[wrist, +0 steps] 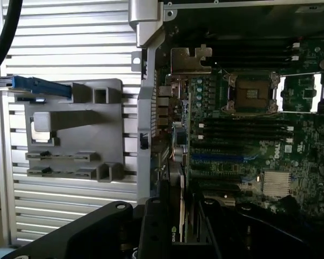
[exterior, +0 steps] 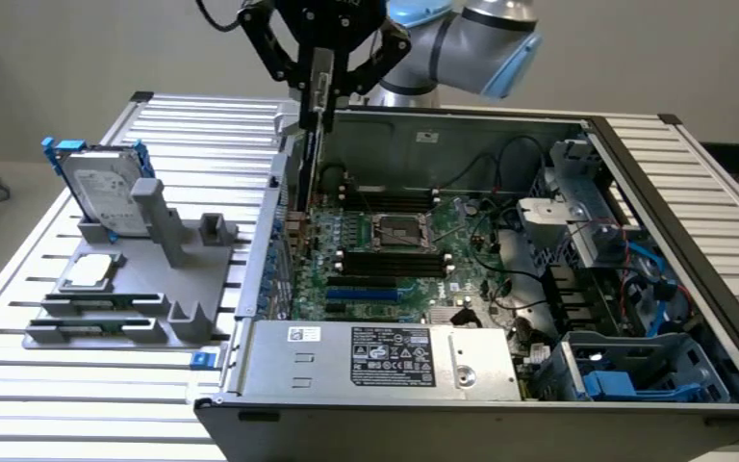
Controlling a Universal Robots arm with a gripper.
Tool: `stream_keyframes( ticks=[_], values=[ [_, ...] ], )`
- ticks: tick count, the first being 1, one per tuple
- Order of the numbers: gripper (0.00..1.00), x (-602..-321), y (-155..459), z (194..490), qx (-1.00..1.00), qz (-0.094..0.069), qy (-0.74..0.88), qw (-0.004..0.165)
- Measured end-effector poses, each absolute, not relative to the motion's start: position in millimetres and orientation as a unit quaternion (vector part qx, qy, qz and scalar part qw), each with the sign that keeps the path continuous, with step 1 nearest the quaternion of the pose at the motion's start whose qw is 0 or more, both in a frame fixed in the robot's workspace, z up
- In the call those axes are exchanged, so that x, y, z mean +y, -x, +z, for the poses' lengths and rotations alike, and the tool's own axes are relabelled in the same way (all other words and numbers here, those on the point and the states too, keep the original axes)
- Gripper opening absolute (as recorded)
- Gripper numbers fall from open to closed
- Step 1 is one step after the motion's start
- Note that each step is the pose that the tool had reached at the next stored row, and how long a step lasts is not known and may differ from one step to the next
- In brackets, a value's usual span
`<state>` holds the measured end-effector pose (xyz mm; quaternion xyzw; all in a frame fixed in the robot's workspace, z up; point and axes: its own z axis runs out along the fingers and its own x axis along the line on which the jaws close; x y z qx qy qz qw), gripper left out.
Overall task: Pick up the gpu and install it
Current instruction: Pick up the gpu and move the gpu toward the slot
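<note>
In the exterior view you see the gripper (exterior: pixel 324 85) pinching the gpu (exterior: pixel 308 144) by its upper edge. The card hangs upright below the fingers, at the open computer case's (exterior: pixel 472 135) edge. In the wrist view the gpu (wrist: pixel 178 208) runs edge-on out from between the fingers (wrist: pixel 151 226), beside the motherboard (wrist: pixel 248 140).

Slatted metal table (exterior: pixel 88 385) carries two things. Grey fixture (exterior: pixel 151 318) sits flat on slats at exterior view's left. Open computer case (exterior: pixel 472 130) sits just beside it, filling centre and right.
</note>
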<state>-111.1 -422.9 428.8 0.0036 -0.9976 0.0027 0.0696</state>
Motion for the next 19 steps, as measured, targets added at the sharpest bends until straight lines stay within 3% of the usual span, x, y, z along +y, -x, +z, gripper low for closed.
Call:
stream_keyframes(
  ticks=[19],
  values=[
    [0.26,-421.4,32.0,403.1,-0.998,0.003,-0.004,0.064]
  ],
)
